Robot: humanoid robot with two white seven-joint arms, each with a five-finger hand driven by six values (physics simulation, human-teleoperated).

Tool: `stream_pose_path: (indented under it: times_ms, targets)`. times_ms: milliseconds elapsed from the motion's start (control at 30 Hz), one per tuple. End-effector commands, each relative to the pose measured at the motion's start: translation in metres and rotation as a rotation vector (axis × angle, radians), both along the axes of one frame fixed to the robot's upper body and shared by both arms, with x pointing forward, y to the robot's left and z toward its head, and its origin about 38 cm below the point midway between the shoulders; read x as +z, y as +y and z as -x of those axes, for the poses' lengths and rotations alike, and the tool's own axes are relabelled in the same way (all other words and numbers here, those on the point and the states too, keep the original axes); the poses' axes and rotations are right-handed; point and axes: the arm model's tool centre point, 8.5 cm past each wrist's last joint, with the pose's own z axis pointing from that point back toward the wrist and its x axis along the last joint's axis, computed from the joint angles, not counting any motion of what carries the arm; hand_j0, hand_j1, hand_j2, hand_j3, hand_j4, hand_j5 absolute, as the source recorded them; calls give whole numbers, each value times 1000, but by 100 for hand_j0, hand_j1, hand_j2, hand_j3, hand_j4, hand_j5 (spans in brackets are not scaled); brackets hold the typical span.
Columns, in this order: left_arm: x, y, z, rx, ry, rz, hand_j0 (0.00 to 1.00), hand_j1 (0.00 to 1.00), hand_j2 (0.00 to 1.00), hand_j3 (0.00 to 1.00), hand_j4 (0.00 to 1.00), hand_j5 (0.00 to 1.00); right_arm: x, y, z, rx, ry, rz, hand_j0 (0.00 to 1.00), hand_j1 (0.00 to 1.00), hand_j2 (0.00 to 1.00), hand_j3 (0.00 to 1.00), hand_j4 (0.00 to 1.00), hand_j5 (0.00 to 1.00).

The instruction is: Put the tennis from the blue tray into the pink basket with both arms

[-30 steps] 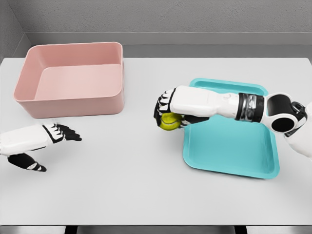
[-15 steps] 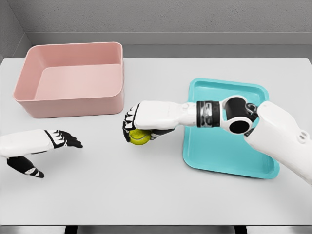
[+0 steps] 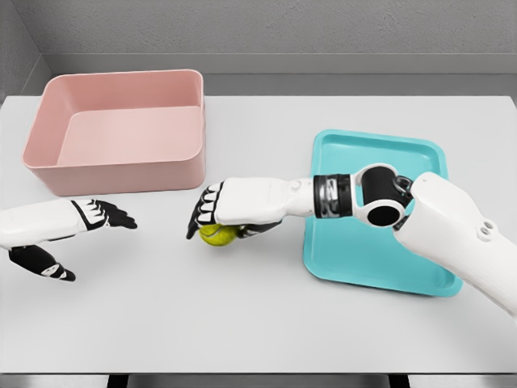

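Yellow-green, the tennis ball [image 3: 216, 234] sits under my right hand [image 3: 229, 210], low over the white table [image 3: 258, 323], between the pink basket [image 3: 117, 131] and the blue tray [image 3: 376, 214]. I see that hand's fingers [image 3: 206, 213] opening away from the ball, letting it go, with the arm stretched across the tray's left edge. My left hand [image 3: 85, 222] hovers near the table's left side, below the basket, fingers loosely spread, holding nothing.
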Motion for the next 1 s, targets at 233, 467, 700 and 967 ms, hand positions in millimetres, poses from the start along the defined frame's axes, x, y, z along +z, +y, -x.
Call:
stream_pose_path:
  times_ms: [233, 467, 700, 967]
  targets:
    - [4, 0, -2, 13, -8, 25, 100, 100, 100, 100, 100, 100, -3, -1, -3, -10, -25, 26, 100, 100, 100, 100, 100, 100]
    - [9, -9, -3, 2, -16, 71, 100, 100, 100, 100, 100, 100, 41, -73, -35, -176, -119, 37, 100, 100, 100, 100, 100, 100]
    - [18, -40, -19, -44, -76, 179, 100, 100, 100, 100, 100, 100, 72, -194, -36, -413, -160, 65, 100, 100, 100, 100, 100, 100]
    - [11, -80, -28, -127, -128, 224, 100, 100, 100, 100, 100, 100, 67, -257, -29, -546, -136, 152, 100, 100, 100, 100, 100, 100]
